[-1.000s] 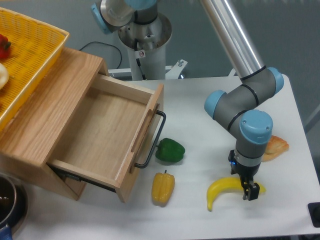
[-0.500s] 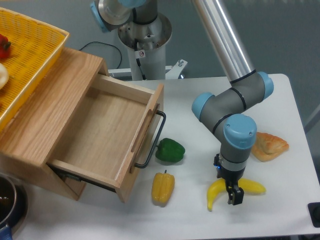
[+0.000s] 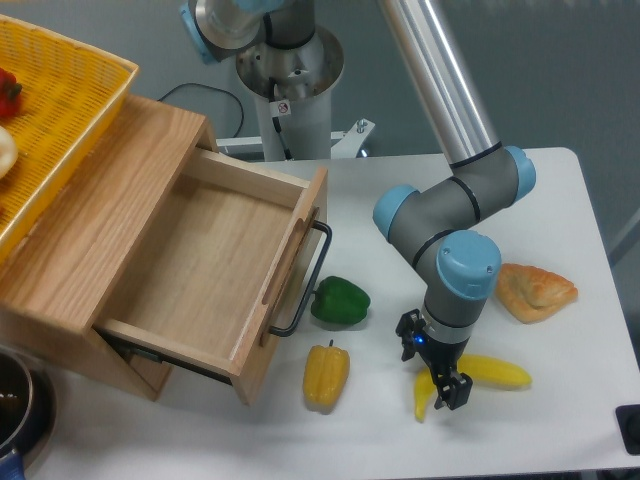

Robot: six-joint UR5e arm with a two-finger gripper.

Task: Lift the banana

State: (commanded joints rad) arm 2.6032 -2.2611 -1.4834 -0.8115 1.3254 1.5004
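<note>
We see the gripper low over the front right part of the white table, its dark fingers pointing down at the bend of the banana, and from this fixed view we can tell that the fingers are spread, but not whether they touch the fruit. The banana lies flat on the table, its longer end reaching right from behind the gripper and its short end poking out below and to the left of it. Just up and to the right, apart from the banana, we find a tan-orange pastry wedge near the table's right edge. To the left of the gripper sits a yellow bell pepper with its stem up, and just above that a green bell pepper, the two close but not touching. Further left, a wooden drawer unit has its drawer pulled open, the metal handle near the green pepper. On top of the unit, at the upper left, rests a yellow basket.
</note>
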